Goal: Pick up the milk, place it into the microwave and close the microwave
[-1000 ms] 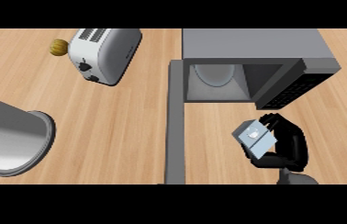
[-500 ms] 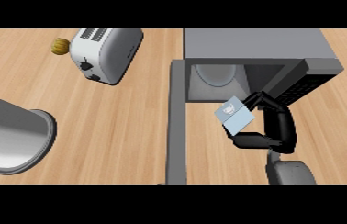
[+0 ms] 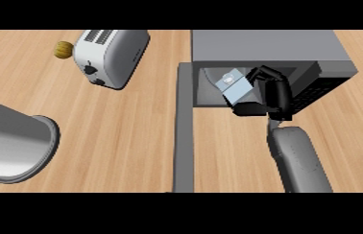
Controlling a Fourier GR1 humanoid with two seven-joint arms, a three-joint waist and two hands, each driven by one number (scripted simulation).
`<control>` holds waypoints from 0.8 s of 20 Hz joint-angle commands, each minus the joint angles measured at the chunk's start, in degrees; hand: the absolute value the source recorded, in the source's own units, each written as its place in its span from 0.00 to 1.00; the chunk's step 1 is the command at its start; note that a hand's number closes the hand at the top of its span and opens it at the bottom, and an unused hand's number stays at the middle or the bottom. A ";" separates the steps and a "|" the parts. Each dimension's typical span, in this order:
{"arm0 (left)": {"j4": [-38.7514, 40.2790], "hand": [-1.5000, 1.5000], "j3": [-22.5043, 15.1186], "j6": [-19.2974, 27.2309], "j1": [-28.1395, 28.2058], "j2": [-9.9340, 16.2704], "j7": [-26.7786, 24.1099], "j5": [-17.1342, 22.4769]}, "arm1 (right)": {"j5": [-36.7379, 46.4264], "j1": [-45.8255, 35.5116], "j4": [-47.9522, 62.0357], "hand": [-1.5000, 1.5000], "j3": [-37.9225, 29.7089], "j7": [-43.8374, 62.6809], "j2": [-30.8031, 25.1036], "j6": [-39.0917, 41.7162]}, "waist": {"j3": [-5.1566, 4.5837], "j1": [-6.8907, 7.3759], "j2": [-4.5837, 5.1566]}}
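Milk (image 3: 234,86), a small pale-blue carton with a round cap on its top, is held tilted at the mouth of the microwave (image 3: 266,46), partly past the front edge of the cavity. It is gripped by the right hand (image 3: 273,95), whose black fingers are curled round the carton's right side and lower end. The grey forearm (image 3: 299,160) is seen coming up from the lower edge, right of the open door. The microwave door (image 3: 184,127) is swung fully open and is seen edge-on as a long grey strip running down the counter (image 3: 120,132) from the cavity's left corner. Bare wood is left between door and forearm. A toaster (image 3: 111,56) is set well apart to the upper left, with a small yellow-brown item (image 3: 64,49) just beside it. A grey round vessel (image 3: 22,144) is cut by the left edge.
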 commanded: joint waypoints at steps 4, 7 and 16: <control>2.10 0.00 0.00 -0.93 -1.85 1.60 0.84 1.09 | 0.57 -13.63 17.89 1.00 -3.59 -2.37 -1.78 -0.92 | -0.20 2.13 1.06; 4.56 0.00 -0.69 -2.38 -3.09 0.88 -1.52 -0.63 | 1.69 -16.00 19.33 1.00 -3.16 -1.91 -2.07 -1.83 | -0.23 2.78 1.35; 4.45 0.00 -2.72 -1.80 -5.92 1.41 -0.13 -0.87 | 5.41 -16.66 21.22 1.00 -3.71 -6.16 -3.97 -8.08 | -0.27 5.06 2.22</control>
